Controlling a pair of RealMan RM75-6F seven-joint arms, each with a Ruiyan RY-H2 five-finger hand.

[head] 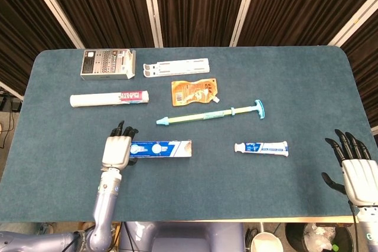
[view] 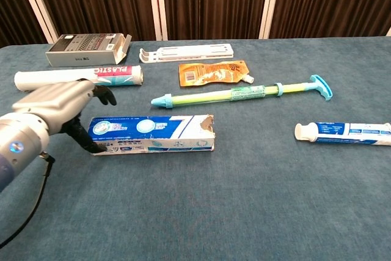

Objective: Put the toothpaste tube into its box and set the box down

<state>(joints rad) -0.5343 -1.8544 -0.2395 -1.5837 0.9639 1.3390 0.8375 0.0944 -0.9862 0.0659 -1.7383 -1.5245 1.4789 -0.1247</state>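
Right hand (head: 356, 169) in head view only

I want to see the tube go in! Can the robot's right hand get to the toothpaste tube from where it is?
Probably yes. The right hand is open at the table's edge, and only bare table lies between it and the toothpaste tube; nothing blocks the way.

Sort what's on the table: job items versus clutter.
Job: toothpaste box at the left hand; toothpaste tube.

Clutter: syringe-like pump, orange pouch, plastic wrap roll, grey carton, white bracket.
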